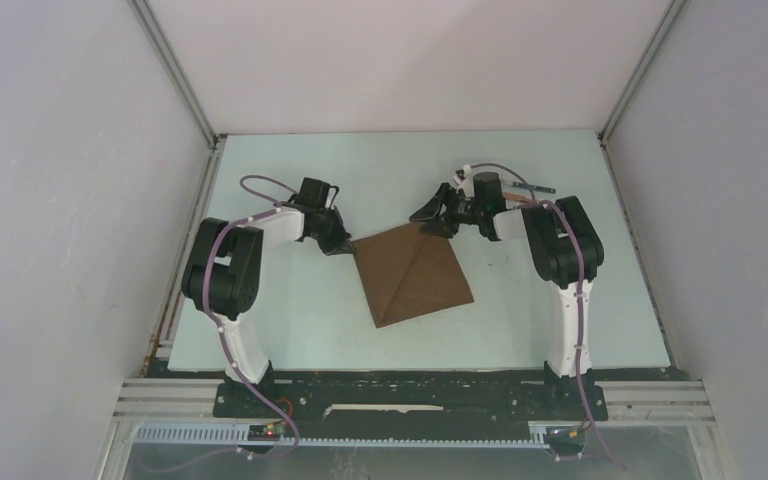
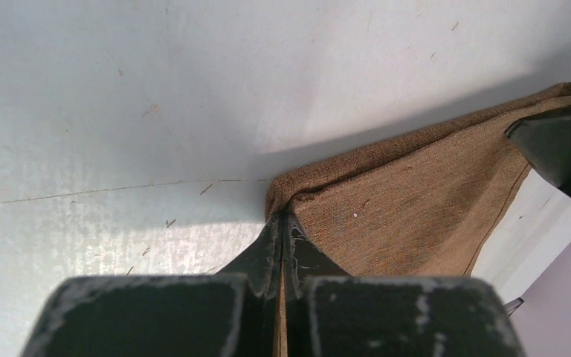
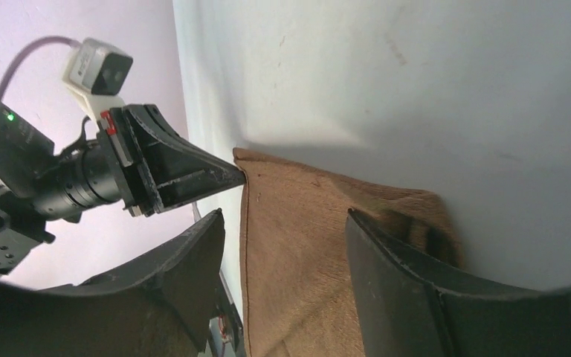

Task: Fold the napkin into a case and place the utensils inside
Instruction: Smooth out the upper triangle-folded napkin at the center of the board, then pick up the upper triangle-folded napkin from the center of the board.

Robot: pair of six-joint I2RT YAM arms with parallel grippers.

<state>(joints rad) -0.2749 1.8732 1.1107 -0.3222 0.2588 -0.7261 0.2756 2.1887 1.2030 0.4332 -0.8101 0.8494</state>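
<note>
The dark-brown napkin lies mid-table as a folded, roughly square shape with diagonal creases. My left gripper is shut on its far-left corner; the left wrist view shows cloth pinched between the closed jaws. My right gripper is open, jaws straddling the napkin's far corner without closing on it. The utensils lie behind the right arm: a dark teal handle and a reddish-brown stick, both partly hidden. No narrow case shape shows.
White enclosure walls stand on three sides, with aluminium rails at the corners. The pale table ends at a black base rail in front. The left gripper's body shows close by in the right wrist view.
</note>
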